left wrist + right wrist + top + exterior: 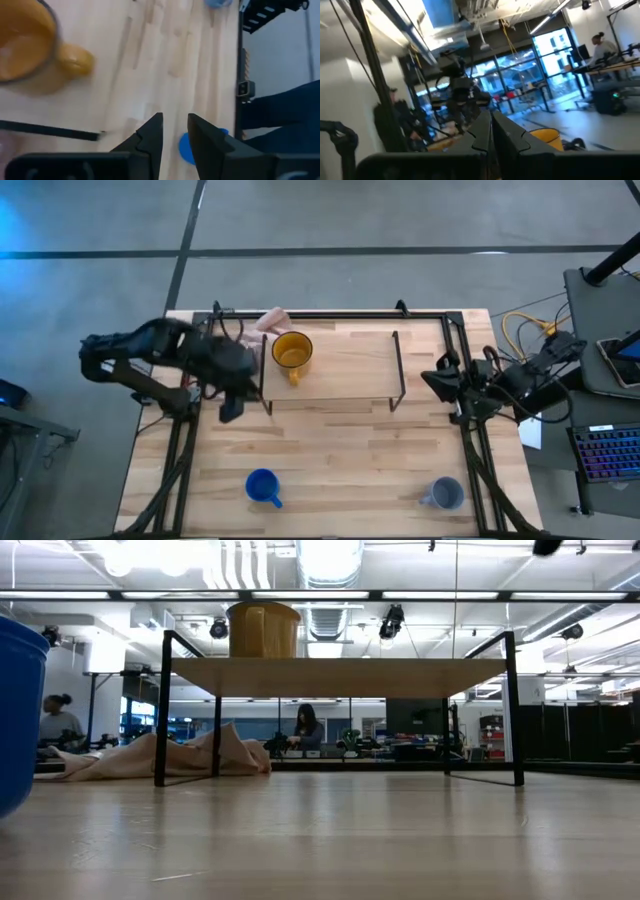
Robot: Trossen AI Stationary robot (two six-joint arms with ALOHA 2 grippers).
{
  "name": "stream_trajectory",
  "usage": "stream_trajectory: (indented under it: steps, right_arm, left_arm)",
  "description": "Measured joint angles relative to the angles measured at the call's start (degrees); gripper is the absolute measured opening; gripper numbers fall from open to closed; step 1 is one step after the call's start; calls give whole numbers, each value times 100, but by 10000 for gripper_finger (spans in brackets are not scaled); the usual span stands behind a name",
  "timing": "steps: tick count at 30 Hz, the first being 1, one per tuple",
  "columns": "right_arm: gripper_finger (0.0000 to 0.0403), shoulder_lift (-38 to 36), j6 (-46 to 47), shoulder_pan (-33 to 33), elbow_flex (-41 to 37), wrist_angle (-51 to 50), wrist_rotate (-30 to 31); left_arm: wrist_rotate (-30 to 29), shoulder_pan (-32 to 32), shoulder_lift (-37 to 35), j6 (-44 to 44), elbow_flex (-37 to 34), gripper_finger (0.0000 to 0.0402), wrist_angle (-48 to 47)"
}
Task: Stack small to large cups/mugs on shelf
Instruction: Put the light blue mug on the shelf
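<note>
The wide yellow mug [291, 353] stands upright on the left end of the shelf's wood top [345, 365]; it also shows in the low view [263, 630] and the left wrist view [25, 45]. The bright blue mug [262, 486] and the pale grey-blue mug [443, 494] stand on the table near its front edge. My left gripper [231, 410] hovers just left of the shelf's near left corner, slightly open and empty [175, 135]. My right gripper [432, 380] waits at the shelf's right end, shut and empty [490, 127].
A pink cloth [272, 320] lies behind the shelf's far left corner, and shows in the low view [170, 755]. The shelf's black wire legs [160, 710] stand on the table. Bare tabletop [350, 460] lies between the shelf and the two front mugs. People show in the room beyond.
</note>
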Motion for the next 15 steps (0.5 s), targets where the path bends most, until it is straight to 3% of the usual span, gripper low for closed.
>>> stream_trajectory:
  steps: [5,9,15]
  right_arm:
    - [11,192,-53,0,859,-1316,48]
    - [11,352,572,1,1474,-1451,-57]
    - [11,687,26,0,2322,-1532,-444]
  left_arm:
    - [-318,-561,-317,-509,-886,75,1180]
    - [-356,-785,-436,-798,-1228,75,2050]
    - [-661,-867,-478,-808,-1276,75,2702]
